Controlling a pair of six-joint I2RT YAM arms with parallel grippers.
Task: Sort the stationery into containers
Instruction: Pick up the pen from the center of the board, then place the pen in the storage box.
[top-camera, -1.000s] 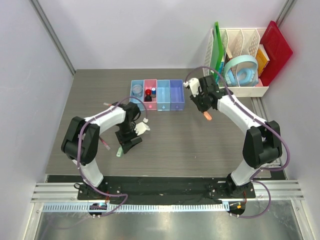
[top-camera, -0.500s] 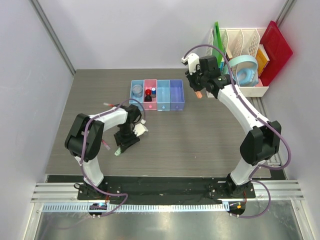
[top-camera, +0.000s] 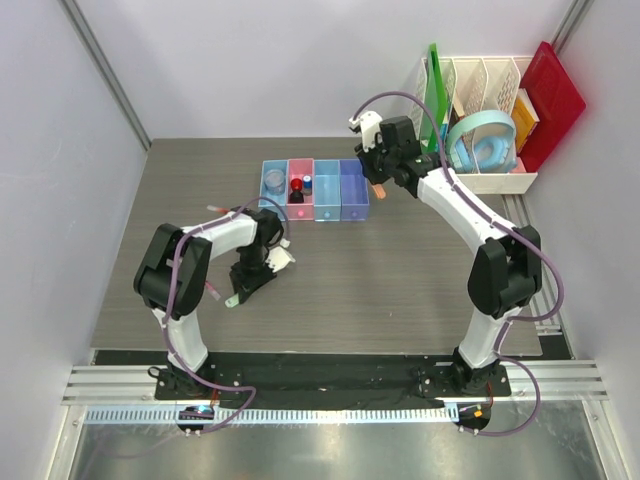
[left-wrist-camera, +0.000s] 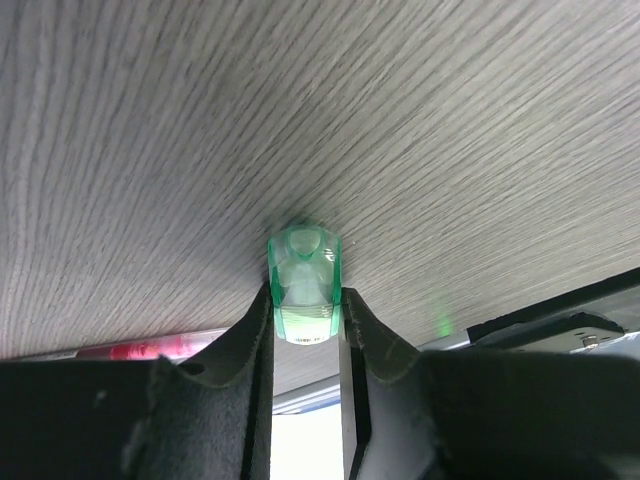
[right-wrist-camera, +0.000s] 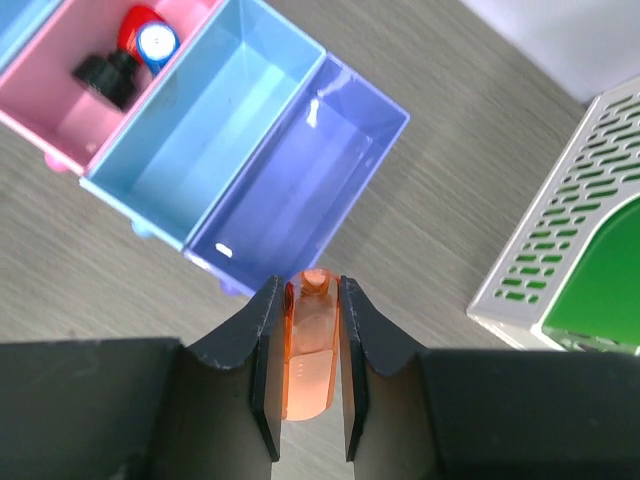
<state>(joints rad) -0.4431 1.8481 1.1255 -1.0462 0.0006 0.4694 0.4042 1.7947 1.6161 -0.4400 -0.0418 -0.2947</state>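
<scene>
**Both grippers clenched on markers**

We find the left gripper (left-wrist-camera: 305, 300) down at the counter (left-wrist-camera: 400, 120). Its fingers press both sides of the green marker (left-wrist-camera: 305, 268), which rests on the wood. A red pen (left-wrist-camera: 150, 349) lies on the counter just beside it.

The right gripper (right-wrist-camera: 305, 290) grasps the orange marker (right-wrist-camera: 306, 355) between its fingers. We place it at the edge of the purple bin (right-wrist-camera: 290, 190), the right end of the row.

The pink bin (right-wrist-camera: 50, 115) contains a red piece (top-camera: 296, 184) and a blue-capped piece (top-camera: 308, 184). The left blue bin (top-camera: 264, 185) contains a clear round piece (top-camera: 274, 180).
</scene>
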